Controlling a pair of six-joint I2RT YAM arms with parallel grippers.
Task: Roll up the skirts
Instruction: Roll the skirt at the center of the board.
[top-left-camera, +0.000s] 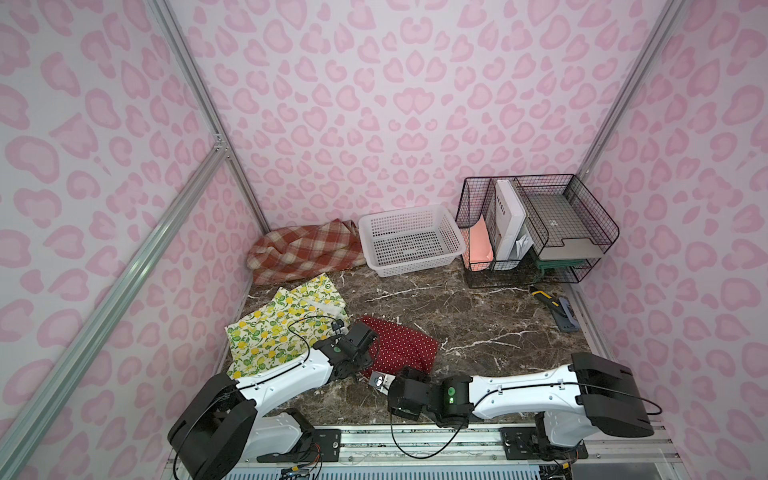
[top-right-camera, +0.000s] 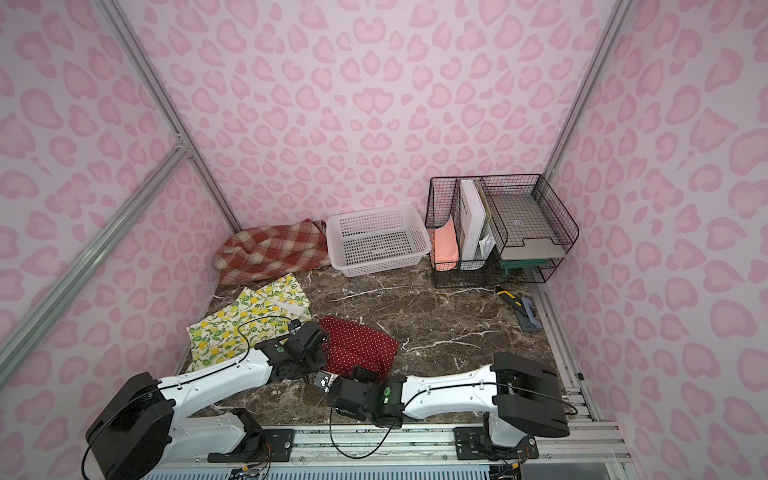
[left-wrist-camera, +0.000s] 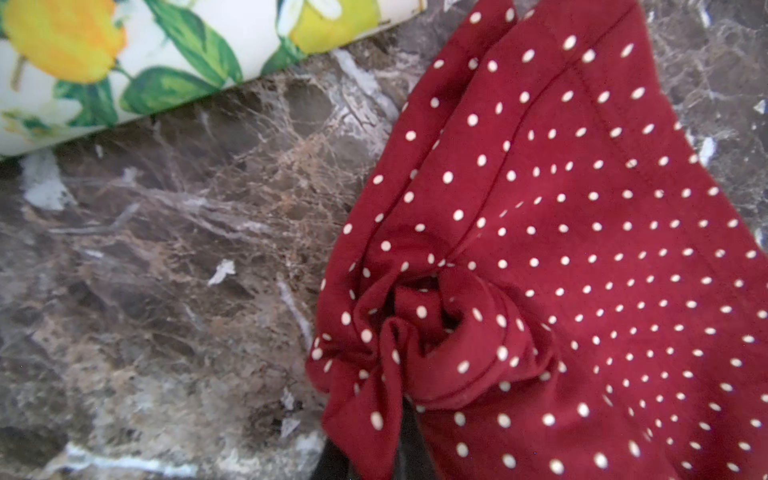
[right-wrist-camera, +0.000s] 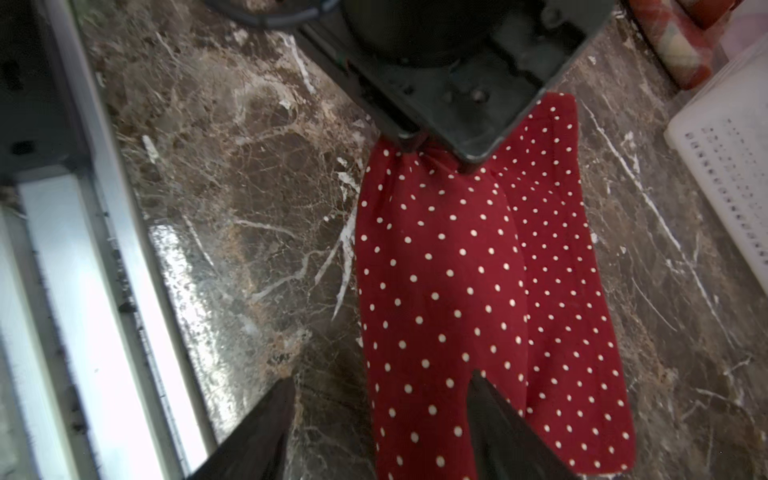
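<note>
The step in hand looks like the rolling of the red cloth skirt with small white polka dots (top-left-camera: 405, 345), which lies on the brown veined marble tabletop (top-left-camera: 478, 316) near the robot's edge, between the 2 arms; in the right wrist view a plump rolled part runs along 1 side of it, with a flat layer lying beside that. To do this well, I judge that both ends of the roll should turn together and at an even pace toward the flat part, with light tension along its length, or it may cone or loosen; the pinched end is bunched into a twist in the left wrist view, so it may need smoothing. The left gripper (right-wrist-camera: 436, 156) is closed narrow on that gathered end of the red skirt; the right gripper (right-wrist-camera: 380, 380) has its jaws standing well apart at the opposite end and holds nothing, with 1 finger over bare marble and 1 finger (right-wrist-camera: 498, 424) over the cloth, though whether it touches I cannot tell. A fresh grip there should take the whole thickness of the roll. The cream skirt with yellow lemons and green leaves (top-left-camera: 282, 328) lies spread just beside the left arm; the rust-orange and cream plaid skirt (top-left-camera: 303, 249) sits heaped in the far corner next to the white perforated plastic basket (top-left-camera: 409, 245); neither is rolled yet.
</note>
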